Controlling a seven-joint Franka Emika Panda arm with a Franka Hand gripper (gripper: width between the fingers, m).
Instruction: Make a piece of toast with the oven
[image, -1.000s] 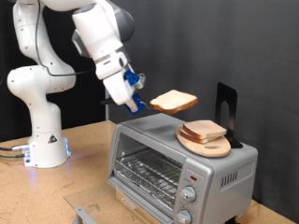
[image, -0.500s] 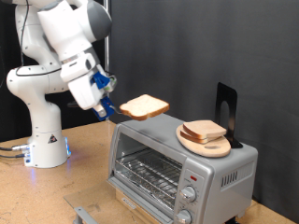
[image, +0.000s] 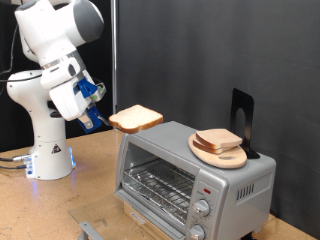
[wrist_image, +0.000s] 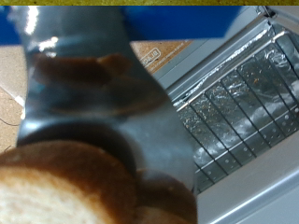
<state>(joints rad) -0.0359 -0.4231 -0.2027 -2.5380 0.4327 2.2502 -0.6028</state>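
My gripper (image: 106, 122) holds a metal spatula with a slice of pale bread with a tan crust (image: 136, 119) lying on it, level in the air, just past the exterior view's left end of the silver toaster oven (image: 195, 168). In the wrist view the bread (wrist_image: 65, 191) fills the near corner on the shiny metal spatula. The oven's glass door is down and its wire rack (image: 160, 185) shows; the rack also shows in the wrist view (wrist_image: 234, 112). Two more slices lie stacked on a round wooden plate (image: 222, 155) on the oven's top.
The arm's white base (image: 45, 150) stands on the wooden table (image: 60, 205) at the exterior view's left. A black stand (image: 241, 115) rises behind the plate. Two knobs (image: 204, 209) sit on the oven's front. The open oven door's grey handle shows at the front.
My gripper has carried the bread slice from above the oven's top toward the exterior view's left and slightly down, past the oven's end. The plate and the other two slices have not moved.
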